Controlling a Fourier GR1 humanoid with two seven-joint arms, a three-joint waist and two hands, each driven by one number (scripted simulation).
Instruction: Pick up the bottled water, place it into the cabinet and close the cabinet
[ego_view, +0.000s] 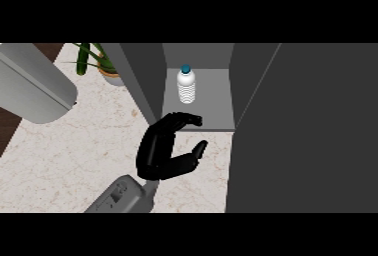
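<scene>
Inside the open grey cabinet (210, 107), on its shelf, I see the clear ribbed blue-capped water bottle (187, 86) upright; my black hand (164, 152) below has empty, relaxed, apart fingers.

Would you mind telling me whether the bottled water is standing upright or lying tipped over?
Upright: the bottled water stands inside the cabinet, blue cap on top.

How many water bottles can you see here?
1. A clear ribbed plastic water bottle with a blue cap stands upright on the shelf inside the open grey cabinet, beyond the black hand. The cabinet's walls could hide others.
</scene>
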